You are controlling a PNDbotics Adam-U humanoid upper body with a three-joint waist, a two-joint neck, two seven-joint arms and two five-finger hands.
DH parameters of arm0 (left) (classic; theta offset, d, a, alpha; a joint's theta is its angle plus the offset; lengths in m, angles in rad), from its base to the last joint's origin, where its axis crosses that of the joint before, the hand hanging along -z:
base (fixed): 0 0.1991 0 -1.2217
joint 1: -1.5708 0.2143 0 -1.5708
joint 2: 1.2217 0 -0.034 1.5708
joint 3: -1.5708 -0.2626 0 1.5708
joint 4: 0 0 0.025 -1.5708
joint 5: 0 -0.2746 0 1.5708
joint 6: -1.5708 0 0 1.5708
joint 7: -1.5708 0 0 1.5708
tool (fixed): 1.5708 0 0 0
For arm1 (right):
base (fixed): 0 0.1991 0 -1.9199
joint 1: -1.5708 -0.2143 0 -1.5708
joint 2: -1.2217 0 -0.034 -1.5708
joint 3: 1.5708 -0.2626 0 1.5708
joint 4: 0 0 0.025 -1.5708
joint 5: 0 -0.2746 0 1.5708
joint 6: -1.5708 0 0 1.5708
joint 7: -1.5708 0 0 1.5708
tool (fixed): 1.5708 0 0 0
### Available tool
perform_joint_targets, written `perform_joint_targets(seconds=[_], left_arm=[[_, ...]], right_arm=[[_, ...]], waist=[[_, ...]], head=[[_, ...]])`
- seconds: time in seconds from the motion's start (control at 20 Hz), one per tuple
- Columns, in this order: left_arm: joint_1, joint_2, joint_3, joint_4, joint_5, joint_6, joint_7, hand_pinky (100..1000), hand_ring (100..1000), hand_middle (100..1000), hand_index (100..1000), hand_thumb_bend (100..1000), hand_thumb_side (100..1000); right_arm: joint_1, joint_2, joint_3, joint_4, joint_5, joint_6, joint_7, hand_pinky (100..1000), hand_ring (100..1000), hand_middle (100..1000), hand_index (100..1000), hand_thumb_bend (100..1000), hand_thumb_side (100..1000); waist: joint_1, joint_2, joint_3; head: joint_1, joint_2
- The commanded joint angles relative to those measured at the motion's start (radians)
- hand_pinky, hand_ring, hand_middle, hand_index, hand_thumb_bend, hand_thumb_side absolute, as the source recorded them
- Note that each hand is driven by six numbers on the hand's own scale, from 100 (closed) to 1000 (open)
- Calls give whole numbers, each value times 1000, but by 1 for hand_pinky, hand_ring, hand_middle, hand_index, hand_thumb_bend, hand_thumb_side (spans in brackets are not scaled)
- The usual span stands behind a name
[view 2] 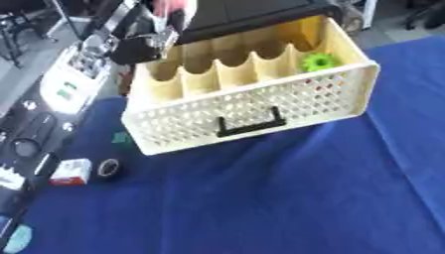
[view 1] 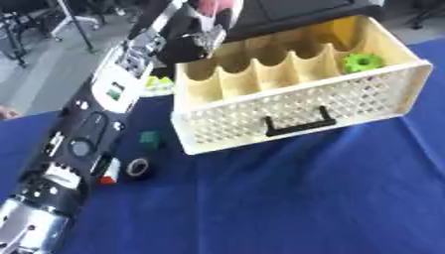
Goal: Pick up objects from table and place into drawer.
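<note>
At upper left, a pink object [view 1: 215,9] is held in the curled fingers of the left hand [view 1: 193,35] above the drawer [view 1: 295,106]; judged light, rigid, best gripped across its sides.

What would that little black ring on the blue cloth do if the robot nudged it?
The black ring looks like a small tape roll lying nearly flat, so it would probably slide, not roll. Tipped on edge, its round shape could roll away. The blue cloth may drag against it and bunch.

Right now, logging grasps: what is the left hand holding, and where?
Left hand holds a pink thing; the grip point cannot be told.
</note>
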Motion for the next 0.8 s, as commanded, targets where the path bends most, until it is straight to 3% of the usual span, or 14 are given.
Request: perform_joint_targets(seconds=[0.05, 0.6, 0.75, 0.8], left_arm=[[-29, 16, 2, -6, 5, -6, -4, 204, 459, 447, 683, 100, 488], [-32, -13, 0, 11, -34, -17, -19, 223, 473, 467, 702, 100, 514], [-29, -11, -7, 11, -40, -28, -34, 288, 542, 529, 767, 100, 611], [-27, -10, -9, 10, -47, -32, -40, 293, 540, 533, 770, 100, 605]], right_arm=[[-19, -8, -3, -11, -7, -2, 3, 669, 449, 387, 709, 100, 1000], [-31, 6, 0, -11, -12, -2, 10, 670, 449, 387, 709, 100, 1000], [-29, 8, -1, -11, -14, -1, 10, 671, 448, 387, 709, 100, 1000], [-28, 8, -1, -11, -14, 0, 10, 671, 448, 387, 709, 100, 1000]], waist=[[-9, -26, -1], [-6, -15, -19], [-7, -15, -18], [-7, -16, -17]], head=[[14, -3], [36, -28], [33, -28], [31, -26]])
